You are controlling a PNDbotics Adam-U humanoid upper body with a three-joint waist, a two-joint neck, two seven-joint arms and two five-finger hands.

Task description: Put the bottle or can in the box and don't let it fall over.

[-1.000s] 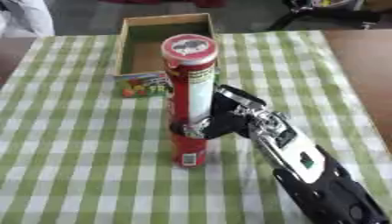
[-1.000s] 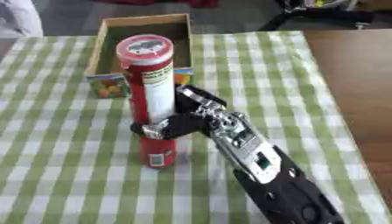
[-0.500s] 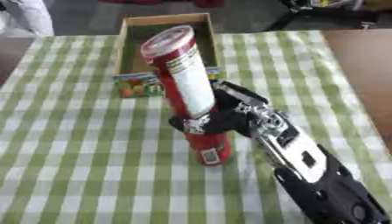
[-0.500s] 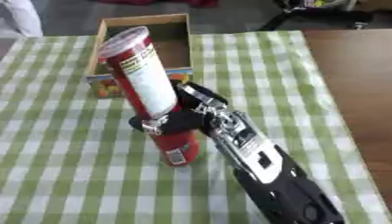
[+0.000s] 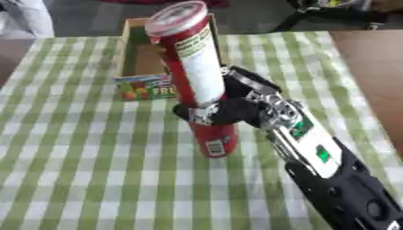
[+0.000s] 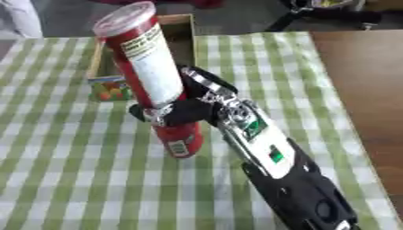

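**One can, one box, one hand**

Tall red cylindrical can (image 5: 195,76), pale lid, white label, tilted, gripped low by right hand (image 5: 224,110), fingers curled round it. Open wooden box (image 5: 134,60) behind; its far rim shows clearer in right eye view. Green-checked cloth (image 5: 78,170).

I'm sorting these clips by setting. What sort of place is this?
Probably an indoor room staged like a dining table: a green checked tablecloth, an open wooden box, and the right robot hand holding a tall red can.
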